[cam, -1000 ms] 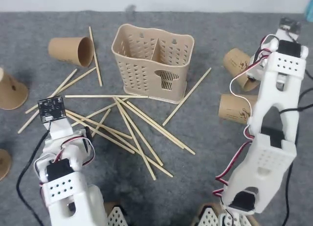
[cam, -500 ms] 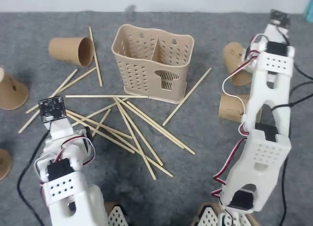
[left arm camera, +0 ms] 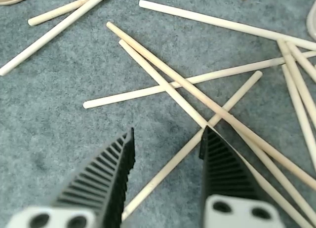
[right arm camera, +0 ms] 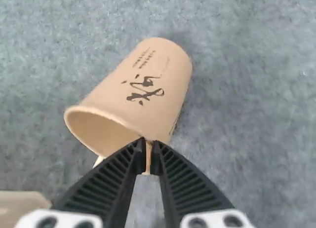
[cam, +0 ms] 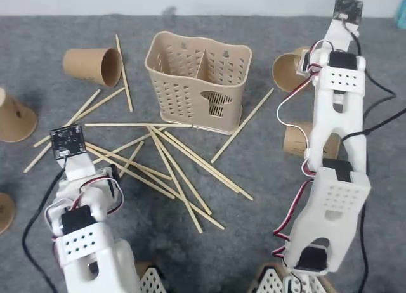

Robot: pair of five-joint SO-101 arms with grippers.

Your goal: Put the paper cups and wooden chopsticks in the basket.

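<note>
My right gripper (right arm camera: pixel 147 144) is shut on the rim of a brown paper cup (right arm camera: pixel 136 99), pinching its wall. From above, that cup (cam: pixel 288 71) sits to the right of the beige basket (cam: pixel 196 77), its mouth turned toward the basket. A second cup (cam: pixel 297 141) lies beside the right arm (cam: pixel 339 84). My left gripper (left arm camera: pixel 168 139) is open just above the carpet, with a wooden chopstick (left arm camera: pixel 197 139) running between its fingers. Several chopsticks (cam: pixel 171 166) lie crossed in front of the basket.
Another cup (cam: pixel 93 65) lies on its side left of the basket. Two more cups (cam: pixel 13 118) (cam: pixel 5 210) sit at the left edge. Loose chopsticks (cam: pixel 124 71) lie near them, and one (cam: pixel 244 125) leans by the basket's right side. The floor is grey carpet.
The right arm has swung farther back and to the left, carrying the cup with it. The cup's mouth now faces the basket. The left arm has not moved.
</note>
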